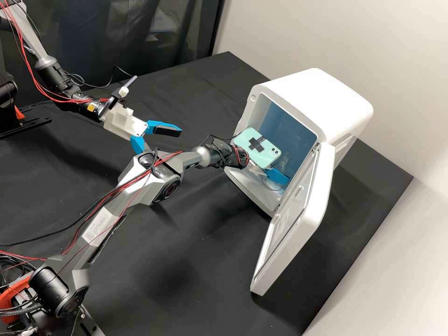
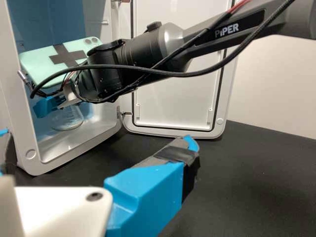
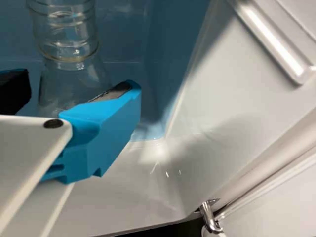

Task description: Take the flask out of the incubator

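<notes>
Flask [image 3: 69,74] stands upright on the floor of the incubator [image 1: 322,102], toward the back wall. In the high view the box sits at 3 o'clock on the bench [image 1: 196,280], and its door [image 1: 298,210] is swung wide toward 5 o'clock.

Your right gripper [image 3: 64,96] is inside the chamber with its fingers closed, one on each side of the flask's lower body. The fingers have stopped on the glass, so I judge that the flask is gripped. The left gripper [image 1: 154,135] hangs spread and empty at 9 o'clock of the opening, well apart from it.

The step in hand is the lift.
- Keep the grip on the wide part of the body, since the taper above may let it slip.
- Lift only enough to clear the floor. The phone [image 1: 256,147] on the wrist rides near the top of the opening.
- Draw straight back toward 8 o'clock, keeping the flask upright and off the door frame.
</notes>
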